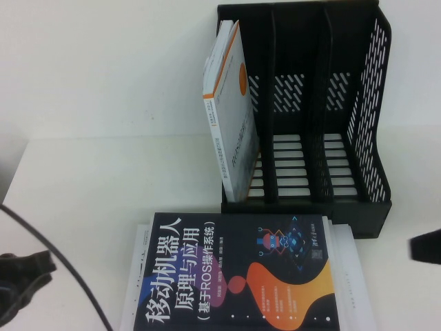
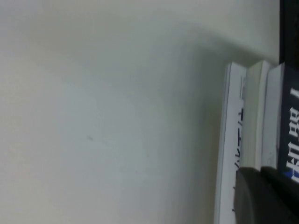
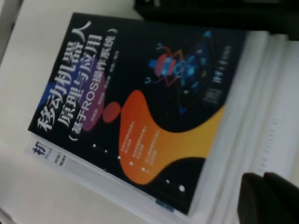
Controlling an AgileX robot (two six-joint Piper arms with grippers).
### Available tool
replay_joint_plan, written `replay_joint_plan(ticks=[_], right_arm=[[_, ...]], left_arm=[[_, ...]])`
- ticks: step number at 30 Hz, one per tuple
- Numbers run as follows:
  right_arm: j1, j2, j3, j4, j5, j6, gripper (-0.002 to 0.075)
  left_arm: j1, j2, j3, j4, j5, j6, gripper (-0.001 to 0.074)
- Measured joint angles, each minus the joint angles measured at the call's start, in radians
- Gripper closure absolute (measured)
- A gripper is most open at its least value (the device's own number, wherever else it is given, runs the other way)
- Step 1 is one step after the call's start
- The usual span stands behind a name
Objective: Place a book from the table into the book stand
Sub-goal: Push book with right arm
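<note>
Currently the book (image 1: 238,276) lies flat, cover up, on a stack of two white books (image 1: 348,276) on the surface (image 1: 103,172), title along its short axis, before the book stand (image 1: 313,110): three slots, one white book (image 1: 231,110). Left gripper (image 1: 24,286), right gripper (image 1: 427,247): jaws shut.

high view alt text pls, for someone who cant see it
A black-navy book lies flat on a stack on the white table, before a black book stand holding one white book in its leftmost slot. The left claw and right claw sit at the edges.
</note>
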Motion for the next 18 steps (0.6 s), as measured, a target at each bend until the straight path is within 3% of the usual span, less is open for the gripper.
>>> replay_joint_plan(ticks=[11,18], right_arm=[[0.262,0.328,0.000,0.058,-0.222,-0.080,0.0726],[0.286,0.438,-0.002,0.056,-0.286,-0.082,0.0726]], left_arm=[[0.000,0.119,-0.002,-0.178,0.016,0.150,0.0737],[0.000,0.119,-0.002,-0.189,0.016,0.184,0.0737]])
